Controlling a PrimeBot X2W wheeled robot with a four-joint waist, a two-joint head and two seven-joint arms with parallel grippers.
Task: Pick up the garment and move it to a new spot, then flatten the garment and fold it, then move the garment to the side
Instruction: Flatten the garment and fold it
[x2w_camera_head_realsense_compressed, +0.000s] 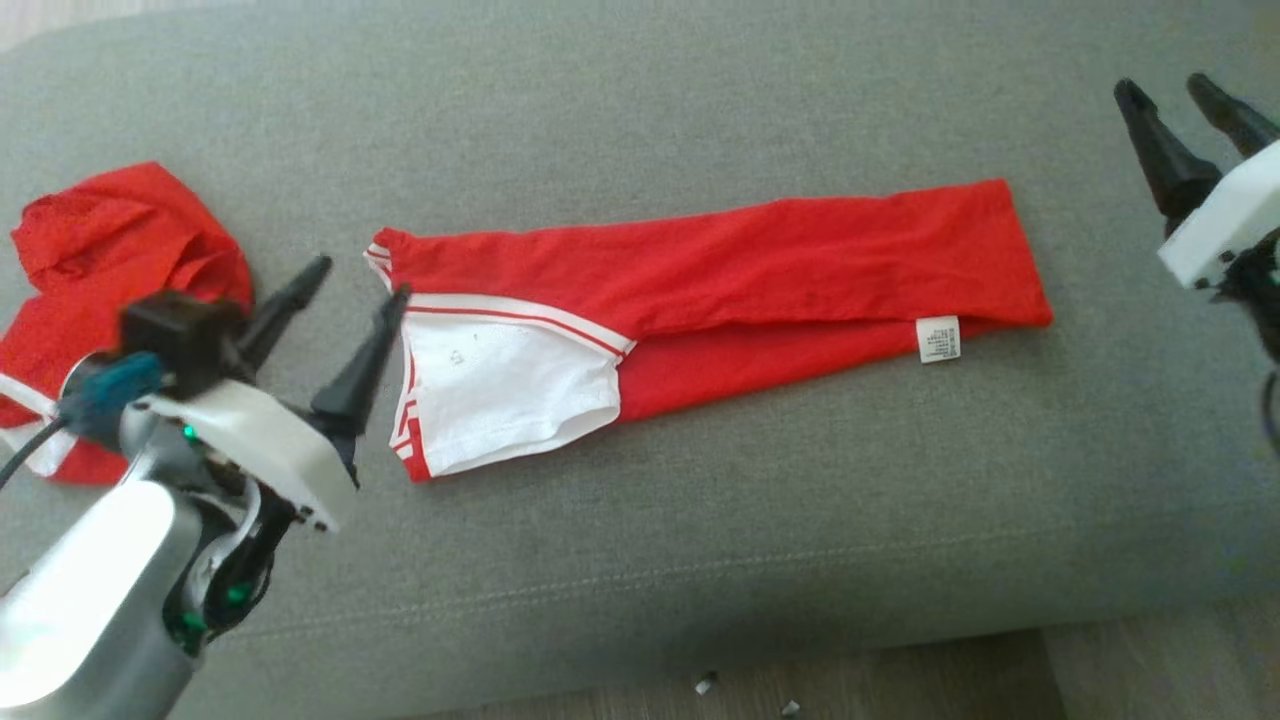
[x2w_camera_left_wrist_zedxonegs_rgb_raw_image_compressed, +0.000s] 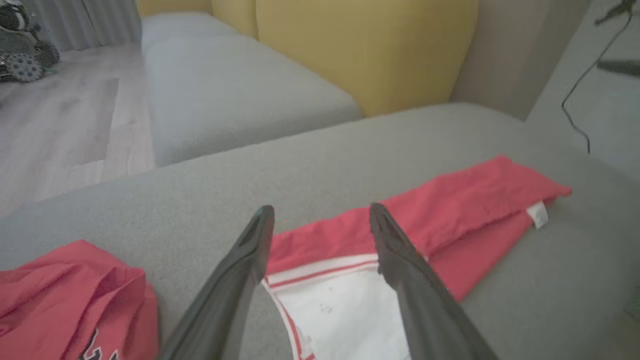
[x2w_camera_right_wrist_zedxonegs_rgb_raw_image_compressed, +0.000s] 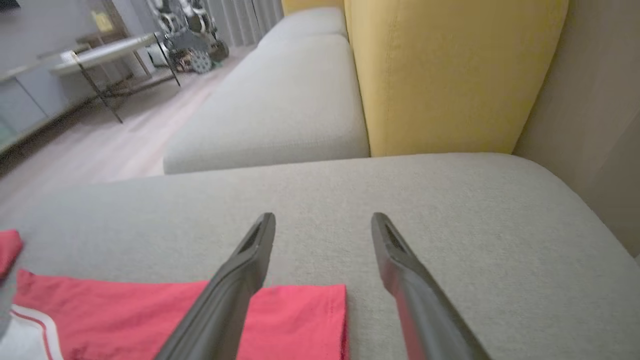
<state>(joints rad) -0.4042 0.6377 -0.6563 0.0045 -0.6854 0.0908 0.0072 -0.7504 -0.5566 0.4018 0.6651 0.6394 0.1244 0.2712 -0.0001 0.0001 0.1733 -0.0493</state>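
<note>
One grey cushion (x2w_camera_head_realsense_compressed: 700, 120) carries two red pieces: the garment (x2w_camera_head_realsense_compressed: 760, 260), folded long at centre, and a crumpled red cloth (x2w_camera_head_realsense_compressed: 110, 240) at its left. The left gripper (x2w_camera_head_realsense_compressed: 360, 278) and right gripper (x2w_camera_head_realsense_compressed: 1164, 86) both gape empty. One white label (x2w_camera_head_realsense_compressed: 938, 339) sits on the garment (print too small to read).

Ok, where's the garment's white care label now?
Head view: the care label sits on the lower edge at the right end of the folded garment, nearest the right gripper.

Your head camera looks steeply down on the grey cushion (x2w_camera_head_realsense_compressed: 700, 520). Both wrist cameras sit low and close above it, facing the yellow backrest (x2w_camera_left_wrist_zedxonegs_rgb_raw_image_compressed: 365, 50) (left over the white end of the garment (x2w_camera_left_wrist_zedxonegs_rgb_raw_image_compressed: 450, 210), right at its red end).
</note>
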